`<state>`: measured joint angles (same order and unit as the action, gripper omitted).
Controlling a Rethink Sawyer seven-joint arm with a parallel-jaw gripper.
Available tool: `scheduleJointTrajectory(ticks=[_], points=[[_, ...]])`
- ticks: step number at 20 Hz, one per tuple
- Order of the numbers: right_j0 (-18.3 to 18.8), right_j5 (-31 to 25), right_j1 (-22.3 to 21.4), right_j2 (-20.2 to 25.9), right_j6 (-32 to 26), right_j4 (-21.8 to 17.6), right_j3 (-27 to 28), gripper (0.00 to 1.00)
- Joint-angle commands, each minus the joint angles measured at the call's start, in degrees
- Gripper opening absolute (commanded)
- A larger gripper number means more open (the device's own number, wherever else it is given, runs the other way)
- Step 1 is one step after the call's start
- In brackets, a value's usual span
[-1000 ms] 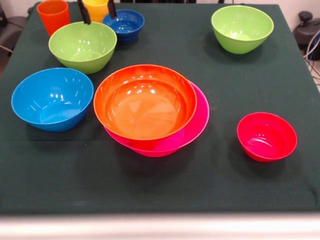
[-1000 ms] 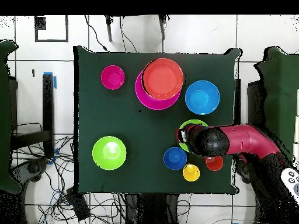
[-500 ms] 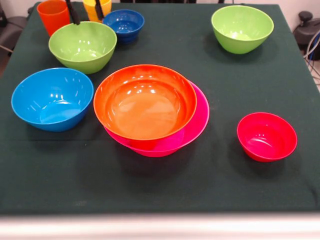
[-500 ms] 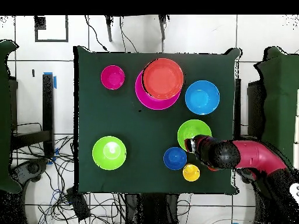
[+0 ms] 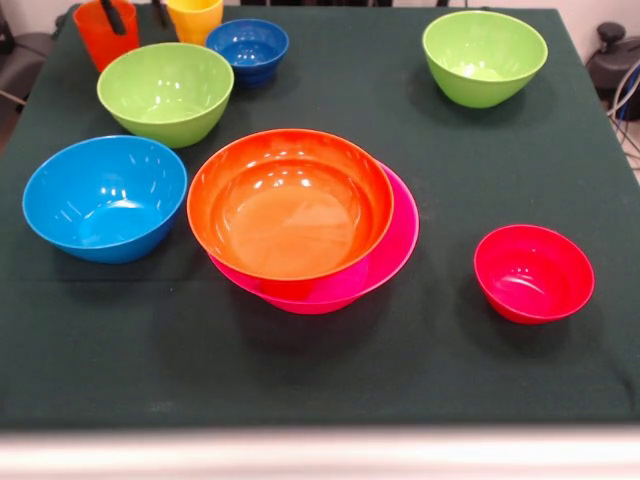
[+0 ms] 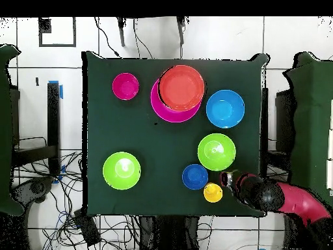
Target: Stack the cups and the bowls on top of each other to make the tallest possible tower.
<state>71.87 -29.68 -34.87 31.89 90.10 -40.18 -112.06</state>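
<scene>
An orange bowl sits nested in the wide pink bowl mid-table; both also show in the overhead view, orange in pink. An orange cup and a yellow cup stand at the far left. My gripper is open. One finger hangs over the orange cup's mouth, the other between the two cups. In the overhead view the gripper covers the orange cup, beside the yellow cup. No red cup shows.
A small dark blue bowl, a lime green bowl and a light blue bowl sit on the left. A second lime green bowl is far right and a small red bowl near right. The red arm reaches in from the table's corner.
The gripper moved left along the far edge in the front view, from above the lime green bowl and yellow cup to the orange cup. In the overhead view the arm drew back off the green bowl.
</scene>
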Motion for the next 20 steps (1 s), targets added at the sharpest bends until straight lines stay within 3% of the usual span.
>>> scheduleJointTrajectory(ticks=[1,6,10,15,20], points=[[4.7,5.6,1.5,-7.0,1.6,-6.1,-5.1,1.00],[10.2,5.3,0.6,-8.4,-1.1,-7.6,-4.6,1.00],[11.3,7.1,3.4,-9.2,-1.2,-10.0,-2.2,1.00],[7.5,5.5,3.3,-9.8,2.5,-7.6,-1.6,1.00],[5.8,7.6,0.0,-10.8,4.9,-6.8,-5.0,1.00]])
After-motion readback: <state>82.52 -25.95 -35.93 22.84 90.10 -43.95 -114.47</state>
